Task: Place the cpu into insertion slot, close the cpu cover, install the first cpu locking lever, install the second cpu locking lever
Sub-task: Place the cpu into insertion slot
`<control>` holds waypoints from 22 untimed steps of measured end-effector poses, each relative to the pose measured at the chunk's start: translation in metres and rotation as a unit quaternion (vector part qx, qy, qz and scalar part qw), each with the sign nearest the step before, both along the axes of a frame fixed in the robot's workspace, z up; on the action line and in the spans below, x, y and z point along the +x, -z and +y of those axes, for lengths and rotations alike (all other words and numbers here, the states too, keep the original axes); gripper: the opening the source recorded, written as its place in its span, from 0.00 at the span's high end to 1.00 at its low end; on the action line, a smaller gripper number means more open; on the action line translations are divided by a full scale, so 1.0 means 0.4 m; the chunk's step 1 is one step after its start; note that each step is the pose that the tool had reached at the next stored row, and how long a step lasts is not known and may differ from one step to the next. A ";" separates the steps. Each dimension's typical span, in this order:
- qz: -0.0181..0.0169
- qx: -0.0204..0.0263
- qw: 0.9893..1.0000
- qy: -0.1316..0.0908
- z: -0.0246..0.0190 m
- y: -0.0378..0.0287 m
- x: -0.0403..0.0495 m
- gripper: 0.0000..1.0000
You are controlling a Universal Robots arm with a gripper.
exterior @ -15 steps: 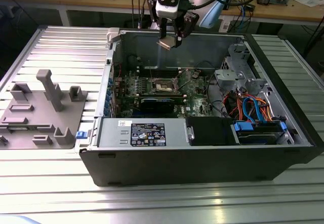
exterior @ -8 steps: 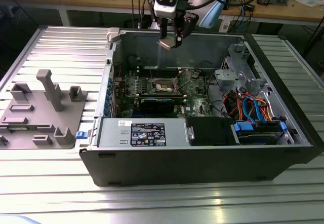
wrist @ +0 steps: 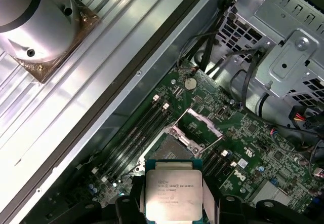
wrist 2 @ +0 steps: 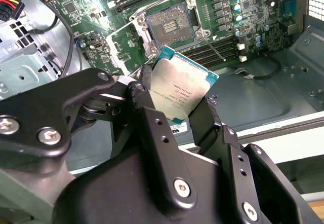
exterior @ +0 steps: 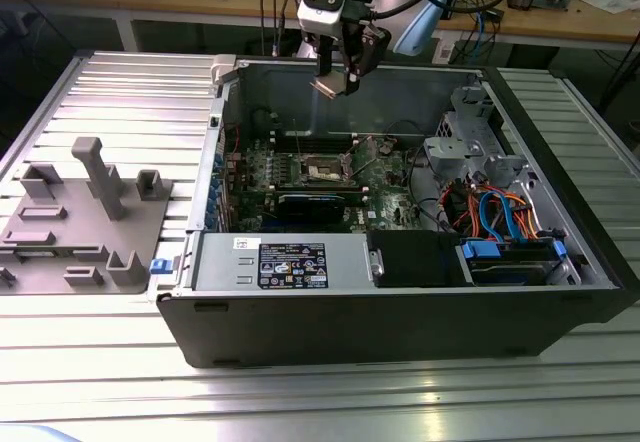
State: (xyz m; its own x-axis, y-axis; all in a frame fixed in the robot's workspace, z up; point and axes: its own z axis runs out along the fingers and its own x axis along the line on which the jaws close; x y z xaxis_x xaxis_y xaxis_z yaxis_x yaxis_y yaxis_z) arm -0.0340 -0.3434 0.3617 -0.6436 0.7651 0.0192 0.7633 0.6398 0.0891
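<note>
The ribbed table [exterior: 90, 382] bears an open computer case [exterior: 400, 327] and grey fixture [exterior: 85, 222].

the gripper [wrist 2: 177, 105] grips the cpu [wrist 2: 179, 91] by its edges, tilted above the motherboard's [wrist 2: 243, 11] open socket [wrist 2: 169, 29].

An open black computer case [exterior: 400, 327] lies on a ribbed aluminium table [exterior: 110, 92]. Inside are a green motherboard [exterior: 395, 207], a silver power supply [exterior: 285, 262] with a label, and orange and blue cables [exterior: 500, 207] beside a metal drive cage [exterior: 465, 152]. A grey moulded fixture [exterior: 85, 227] sits on the table at the exterior view's left, just beside the case.
</note>
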 end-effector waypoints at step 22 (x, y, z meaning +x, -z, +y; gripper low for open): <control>0.000 0.000 0.999 0.038 0.000 0.000 0.000 0.46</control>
